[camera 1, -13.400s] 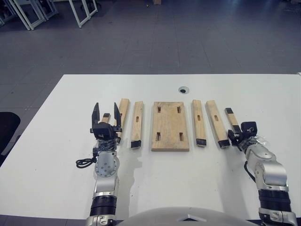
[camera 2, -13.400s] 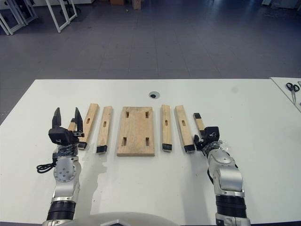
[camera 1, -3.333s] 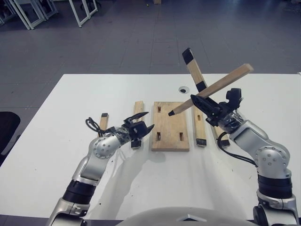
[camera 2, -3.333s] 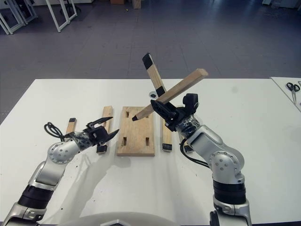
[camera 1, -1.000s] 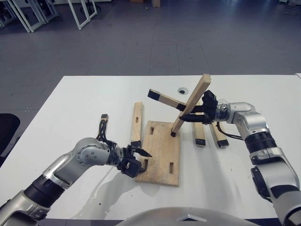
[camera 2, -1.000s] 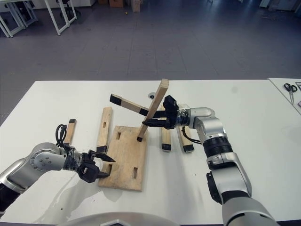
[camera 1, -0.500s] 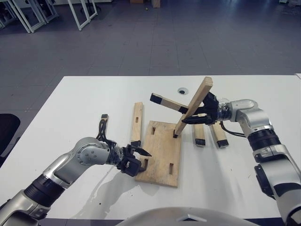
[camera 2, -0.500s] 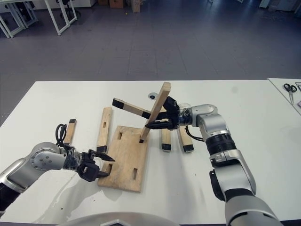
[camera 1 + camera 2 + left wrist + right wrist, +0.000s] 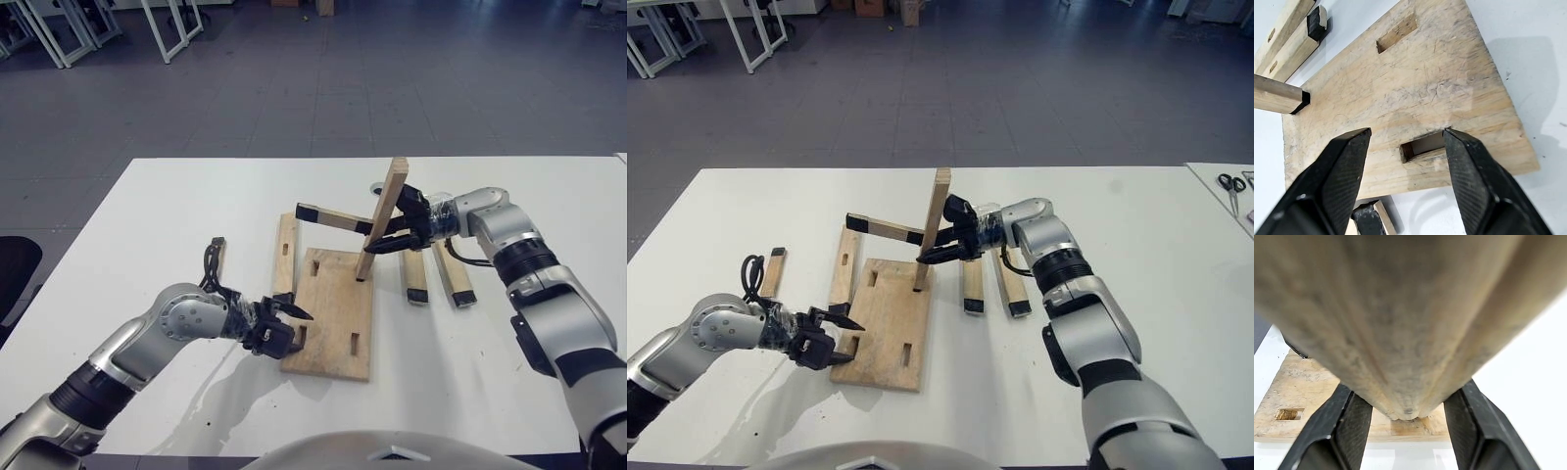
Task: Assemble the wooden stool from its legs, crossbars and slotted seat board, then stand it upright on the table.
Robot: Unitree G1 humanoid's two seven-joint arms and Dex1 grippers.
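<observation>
The slotted seat board lies flat and slightly askew in the middle of the white table. My left gripper hovers open over its near left corner, fingers either side of a slot. My right gripper is shut on a leg held almost upright, its black lower tip at the board's far right slot. A crossbar sticks out of that leg towards my left. In the right wrist view the leg sits between the two fingers.
Two more legs lie to the right of the board, and one leg lies to its left. A short crossbar rests further left. A cable hole is behind; scissors lie on a neighbouring table.
My right gripper has swung the leg more upright and shifted it leftward, its tip now at the board's far slot. The left gripper is now at the board's near corner.
</observation>
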